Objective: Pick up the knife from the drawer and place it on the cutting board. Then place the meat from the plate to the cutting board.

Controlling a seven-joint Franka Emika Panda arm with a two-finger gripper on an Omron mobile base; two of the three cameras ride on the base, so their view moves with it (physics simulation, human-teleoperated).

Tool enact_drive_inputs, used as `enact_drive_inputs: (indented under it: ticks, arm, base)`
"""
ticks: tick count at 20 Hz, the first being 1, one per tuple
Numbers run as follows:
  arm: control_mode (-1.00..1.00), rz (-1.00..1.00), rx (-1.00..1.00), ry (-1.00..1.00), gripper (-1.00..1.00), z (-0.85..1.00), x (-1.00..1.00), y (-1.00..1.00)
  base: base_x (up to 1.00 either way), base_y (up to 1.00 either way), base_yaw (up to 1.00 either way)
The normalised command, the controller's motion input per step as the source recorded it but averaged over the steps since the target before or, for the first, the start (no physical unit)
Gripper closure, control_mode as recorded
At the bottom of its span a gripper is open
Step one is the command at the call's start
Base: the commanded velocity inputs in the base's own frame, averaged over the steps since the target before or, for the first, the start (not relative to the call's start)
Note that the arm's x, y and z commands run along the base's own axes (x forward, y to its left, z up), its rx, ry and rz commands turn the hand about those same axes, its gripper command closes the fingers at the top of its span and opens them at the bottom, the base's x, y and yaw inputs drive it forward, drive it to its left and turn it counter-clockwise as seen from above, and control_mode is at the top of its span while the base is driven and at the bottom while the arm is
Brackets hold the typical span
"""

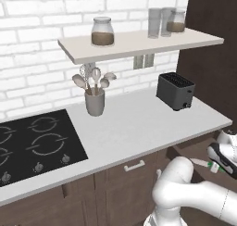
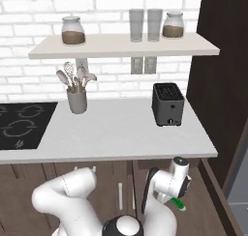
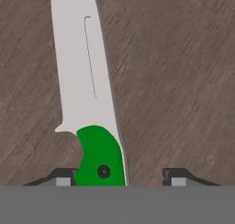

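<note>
One job comes first: grab the knife lying in the drawer. My gripper sits half open around its green handle, not squeezing. Next I pinch, then lift.

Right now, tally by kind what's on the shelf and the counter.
Jars: 2
Glasses: 2
Toaster: 1
Utensil holder: 1
Total: 6
</note>
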Motion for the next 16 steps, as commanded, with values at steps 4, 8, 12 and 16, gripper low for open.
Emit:
enact_drive_inputs:
  ticks: [4,8,12,16]
  arm:
    - [-1.00,0.02,0.00,0.00,1.00,0.00,-0.30,-0.07]
    - [-1.00,0.00,0.01,0.00,1.00,0.45,-0.51,-0.22]
    - [-1.00,-0.05,0.00,-0.01,1.00,1.00,-0.57,-0.26]
    - [-1.00,-0.03,0.00,-0.07,1.00,1.00,-0.52,0.00]
  base:
    - [0.00,0.00,0.00]
    - [0.00,0.00,0.00]
    - [0.00,0.00,0.00]
    - [0.00,0.00,0.00]
